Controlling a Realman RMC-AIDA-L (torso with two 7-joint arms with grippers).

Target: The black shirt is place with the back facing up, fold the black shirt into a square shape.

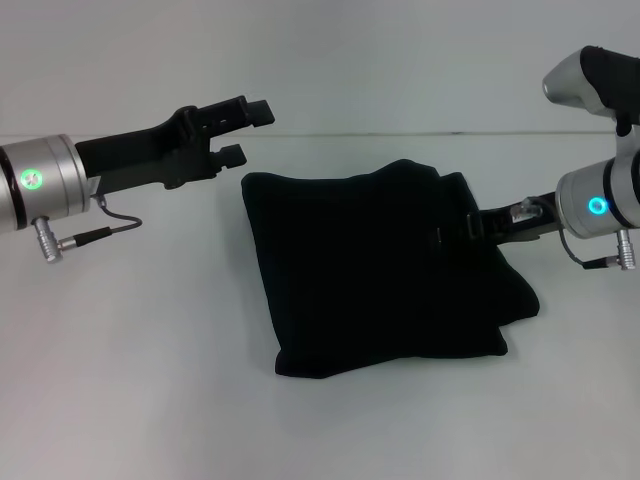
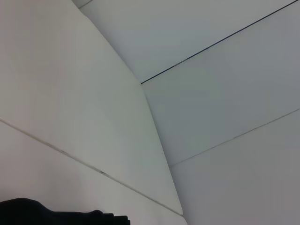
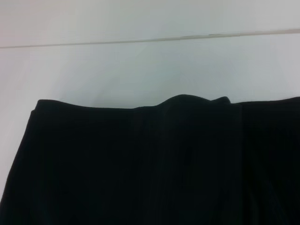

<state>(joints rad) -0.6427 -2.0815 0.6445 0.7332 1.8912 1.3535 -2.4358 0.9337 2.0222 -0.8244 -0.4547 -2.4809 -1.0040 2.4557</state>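
Observation:
The black shirt [image 1: 380, 270] lies folded into a rough square in the middle of the white table, its near corner at the front. In the right wrist view the black shirt [image 3: 150, 168] fills the lower half, with its far edge showing as a wavy line. My left gripper [image 1: 249, 130] hangs open above the table, off the shirt's far left corner, holding nothing. From the right, my right gripper [image 1: 468, 226] reaches low over the shirt's right edge, and its tip merges with the dark fabric.
The white table [image 1: 140, 380] runs wide to the left and front of the shirt. A pale wall [image 1: 400, 60] stands behind the table's back edge. A low dark shape [image 2: 56, 216] sits at the edge of the left wrist view.

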